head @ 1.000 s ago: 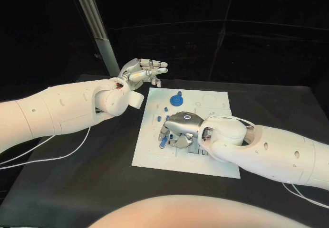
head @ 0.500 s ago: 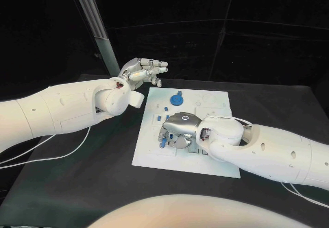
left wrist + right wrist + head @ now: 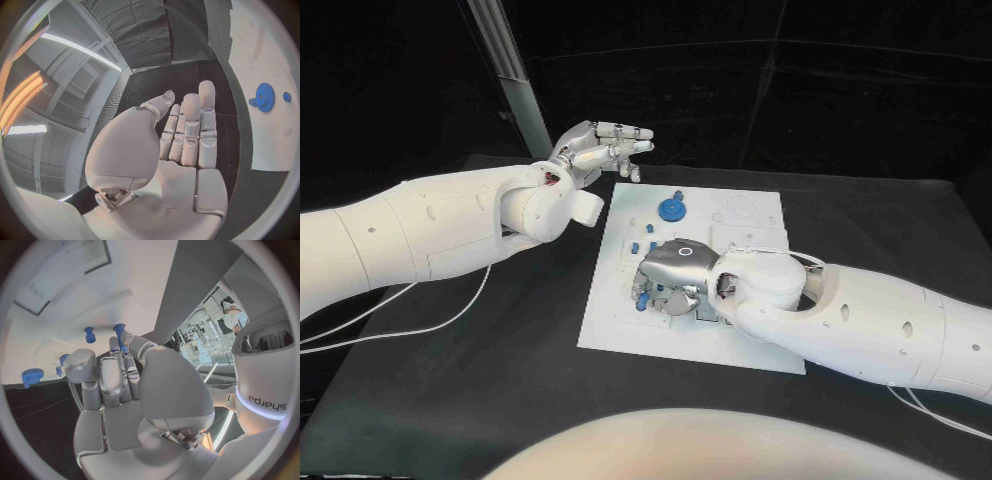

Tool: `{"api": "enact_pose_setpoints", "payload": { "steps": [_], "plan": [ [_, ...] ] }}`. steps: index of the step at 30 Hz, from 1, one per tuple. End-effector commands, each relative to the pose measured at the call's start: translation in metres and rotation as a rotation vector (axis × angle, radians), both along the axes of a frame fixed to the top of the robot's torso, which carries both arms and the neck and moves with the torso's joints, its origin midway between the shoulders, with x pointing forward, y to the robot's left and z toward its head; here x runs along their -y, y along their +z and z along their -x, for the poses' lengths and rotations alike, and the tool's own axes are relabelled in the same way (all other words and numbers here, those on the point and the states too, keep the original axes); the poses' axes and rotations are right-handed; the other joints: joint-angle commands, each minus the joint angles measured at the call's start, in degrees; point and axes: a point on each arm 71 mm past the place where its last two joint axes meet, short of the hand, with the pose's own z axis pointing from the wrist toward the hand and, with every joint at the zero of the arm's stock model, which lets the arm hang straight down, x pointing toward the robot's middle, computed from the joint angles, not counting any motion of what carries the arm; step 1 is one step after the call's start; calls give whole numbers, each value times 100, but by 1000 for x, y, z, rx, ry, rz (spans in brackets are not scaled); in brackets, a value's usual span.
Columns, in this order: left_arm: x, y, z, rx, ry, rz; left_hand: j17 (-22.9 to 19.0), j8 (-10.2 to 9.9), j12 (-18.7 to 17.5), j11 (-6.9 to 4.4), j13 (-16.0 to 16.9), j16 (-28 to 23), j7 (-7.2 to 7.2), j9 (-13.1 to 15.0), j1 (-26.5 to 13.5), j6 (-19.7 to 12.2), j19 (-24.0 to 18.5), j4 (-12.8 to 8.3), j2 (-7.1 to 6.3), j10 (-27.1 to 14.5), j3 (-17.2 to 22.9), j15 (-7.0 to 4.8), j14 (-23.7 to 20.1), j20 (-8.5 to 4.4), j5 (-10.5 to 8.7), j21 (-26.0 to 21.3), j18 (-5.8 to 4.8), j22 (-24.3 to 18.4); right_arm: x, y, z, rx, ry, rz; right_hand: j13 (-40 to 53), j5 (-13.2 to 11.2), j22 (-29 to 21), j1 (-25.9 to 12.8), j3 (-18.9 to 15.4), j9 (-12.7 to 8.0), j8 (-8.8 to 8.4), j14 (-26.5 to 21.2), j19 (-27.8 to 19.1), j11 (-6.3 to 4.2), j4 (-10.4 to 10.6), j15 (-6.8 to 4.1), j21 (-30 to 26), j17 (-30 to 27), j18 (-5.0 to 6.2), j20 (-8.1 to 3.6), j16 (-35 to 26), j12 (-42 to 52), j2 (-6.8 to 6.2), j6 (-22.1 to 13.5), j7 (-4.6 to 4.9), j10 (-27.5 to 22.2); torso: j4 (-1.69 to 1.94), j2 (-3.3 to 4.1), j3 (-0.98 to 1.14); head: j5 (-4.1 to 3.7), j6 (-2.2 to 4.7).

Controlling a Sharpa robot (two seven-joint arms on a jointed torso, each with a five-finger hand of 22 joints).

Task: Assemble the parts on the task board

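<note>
The white task board (image 3: 661, 335) lies in the middle of the black table. A blue gear (image 3: 674, 209) stands near its far edge, also seen as the blue gear (image 3: 264, 97) in the left wrist view. Small blue pegs (image 3: 651, 232) sit just in front of the gear. My right hand (image 3: 672, 272) hangs low over the board's left part with fingers curled down, and it pinches a blue peg (image 3: 119, 331) between thumb and fingertips; the peg (image 3: 642, 296) pokes out under the hand. My left hand (image 3: 600, 150) is raised beyond the board's far left corner, fingers straight, holding nothing.
A grey post (image 3: 509, 75) rises behind the table at the far left. The board has pale recesses (image 3: 744, 210) at its far right. Another blue peg (image 3: 89, 334) stands on the board (image 3: 75, 300) close to my right fingertips. Black table (image 3: 473, 340) surrounds the board.
My right hand has shifted slightly towards the board's left edge, still low over it. The left hand stays where it was.
</note>
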Motion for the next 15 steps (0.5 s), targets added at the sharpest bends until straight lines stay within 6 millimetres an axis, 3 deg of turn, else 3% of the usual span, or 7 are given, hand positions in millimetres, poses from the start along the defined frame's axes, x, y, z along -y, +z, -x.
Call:
{"api": "enact_pose_setpoints", "payload": {
  "steps": [1, 4, 7, 9, 12, 15],
  "plan": [
    [1, 2, 0, 2, -11, 9, -7, 23, 20, 8, -8, -20, 15, -5, 33, 20, -43, -22, 16, -35, 3, -1, -46, -11, 21, -26, 73, -9, -1, -1, 1, 5, 7, 20, 5, 31, -20, -62, 22, 2, 3, 102, -10, 44, -2, 13, 26, -15, -80, 32, 27, -31, -12, 11, 43, -5, 1, 1, 0, 0, -2],
    [1, 2, 0, 2, -11, 9, -7, 23, 20, 8, -8, -20, 15, -5, 33, 20, -43, -22, 16, -35, 3, -1, -46, -11, 21, -26, 73, -9, -1, -1, 0, 2, 9, 21, -19, 173, -221, -248, -47, -50, -84, 63, -115, 106, 53, 76, -90, -135, -48, 65, -48, -167, -166, -212, 119, -199, -1, -4, 0, 1, 0],
    [1, 2, 0, 2, -11, 9, -7, 23, 20, 8, -8, -20, 15, -5, 33, 20, -43, -22, 16, -35, 3, -1, -46, -11, 21, -26, 73, -9, -1, -1, 0, 2, 9, 6, -26, 260, -897, -530, -325, -125, -79, -96, -456, 301, 144, 224, -516, -592, 64, 190, -355, -228, -468, -780, 278, -762, 0, -5, 0, 0, -1],
    [1, 2, 0, 2, -11, 9, -7, 23, 20, 8, -8, -20, 15, -5, 33, 20, -43, -22, 16, -35, 3, -1, -46, -11, 21, -26, 73, -9, -1, 1, 0, 8, 7, -13, -31, 239, -1146, -591, -482, -130, -87, -176, -579, 323, 161, 236, -680, -829, 107, 228, -512, -231, -550, -975, 284, -960, 0, -5, 0, 0, -1],
    [2, 2, 0, 2, -12, 9, -7, 23, 20, 8, -8, -20, 15, -5, 33, 20, -43, -22, 16, -35, 3, -1, -46, -11, 21, -26, 73, -9, 0, 4, 0, 26, 4, -64, -18, 291, -1445, -623, -856, -115, -69, -292, -727, 357, 203, 263, -903, -1137, 165, 261, -716, -188, -562, -1300, 294, -1313, 2, -4, 2, -5, 10],
    [1, 2, -1, 2, -12, 9, -7, 23, 20, 8, -8, -20, 15, -5, 33, 20, -43, -22, 16, -35, 3, -1, -46, -11, 21, -26, 73, -9, 3, 10, 0, 47, -1, -127, -8, 329, -1597, -565, -1162, -101, -58, -333, -777, 358, 232, 266, -1023, -1271, 176, 275, -792, -124, -481, -1378, 305, -1467, -1, -4, 6, -15, 23]
  ]
}}
